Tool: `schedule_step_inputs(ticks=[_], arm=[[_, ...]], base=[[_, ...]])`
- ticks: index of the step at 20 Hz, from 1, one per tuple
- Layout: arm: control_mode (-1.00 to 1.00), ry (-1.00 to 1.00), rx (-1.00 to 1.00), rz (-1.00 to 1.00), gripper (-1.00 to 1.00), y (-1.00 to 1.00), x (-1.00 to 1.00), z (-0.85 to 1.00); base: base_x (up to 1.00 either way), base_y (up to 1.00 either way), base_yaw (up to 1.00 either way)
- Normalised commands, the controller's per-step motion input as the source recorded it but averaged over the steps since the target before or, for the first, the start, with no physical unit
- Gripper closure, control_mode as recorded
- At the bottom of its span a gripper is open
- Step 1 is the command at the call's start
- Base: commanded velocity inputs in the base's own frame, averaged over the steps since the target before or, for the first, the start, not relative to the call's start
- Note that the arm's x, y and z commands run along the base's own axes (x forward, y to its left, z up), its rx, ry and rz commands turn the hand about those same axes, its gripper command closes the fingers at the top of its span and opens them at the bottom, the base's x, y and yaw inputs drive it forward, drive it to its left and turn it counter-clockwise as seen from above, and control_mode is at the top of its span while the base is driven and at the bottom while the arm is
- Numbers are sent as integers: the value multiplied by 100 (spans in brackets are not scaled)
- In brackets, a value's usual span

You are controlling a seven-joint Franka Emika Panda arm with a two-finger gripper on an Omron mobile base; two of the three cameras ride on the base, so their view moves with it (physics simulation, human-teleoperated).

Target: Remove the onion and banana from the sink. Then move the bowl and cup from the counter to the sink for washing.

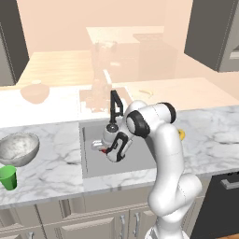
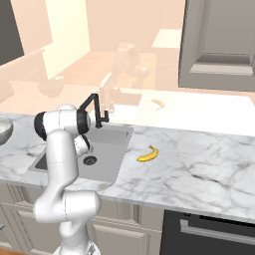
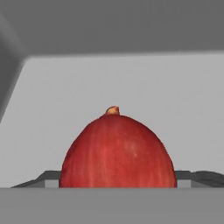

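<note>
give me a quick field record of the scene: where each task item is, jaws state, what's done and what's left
onion: in the sink, close in front of the hand camera
banana: on the counter, right of the sink, already out
bowl: on the counter, left of the sink
cup: on the counter, in front of the bowl
gripper: down in the sink at the onion, jaws closed, holding it
done: banana removed
left: onion out, bowl and cup into the sink
</note>
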Motion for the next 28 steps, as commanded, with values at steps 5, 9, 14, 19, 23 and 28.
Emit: schedule_step_inputs(ticks=[5,9,14,19,23,28], arm=[[-100,0,0,0,100,-6,-7,10],[-100,-1,0,-1,100,-10,-14,10],[-100,-2,0,-3,100,-11,-14,10],[-100,-2,0,-2,100,-12,-15,15],[-100,0,0,-1,100,-11,-17,17],[-100,0,0,-1,100,-11,-14,17]], base=[[0,0,0],[0,0,0],[0,0,0],[0,0,0],[0,0,0],[0,0,0]])
